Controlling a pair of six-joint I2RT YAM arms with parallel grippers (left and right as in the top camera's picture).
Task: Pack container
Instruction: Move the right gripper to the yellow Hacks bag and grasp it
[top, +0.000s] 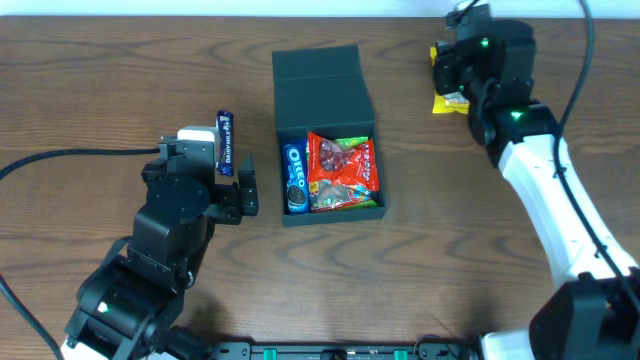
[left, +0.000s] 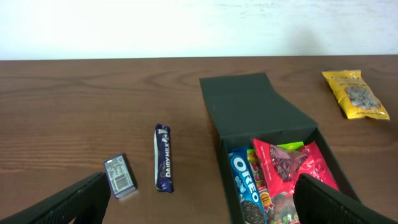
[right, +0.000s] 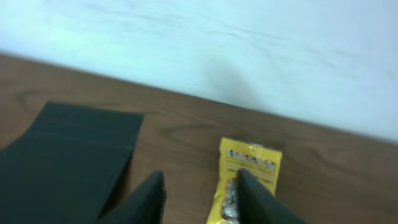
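My right hand (right: 202, 190) is spread, with the yellow packet (right: 249, 165) lying between and just ahead of its fingers. The right finger overlaps the packet's edge, so I fear closing could shove or crumple it instead of pinching it. The container (top: 320, 90) sits well off to that hand's left, lid thrown open and already crowded with the Oreo pack (top: 296, 178) and red packet (top: 340, 165); another item may catch on the rim. My left hand (top: 243, 190) is spread too, empty, just beside the container. The arm hides most of the packet from overhead, so I cannot tell whether the fingertips touch the surface.
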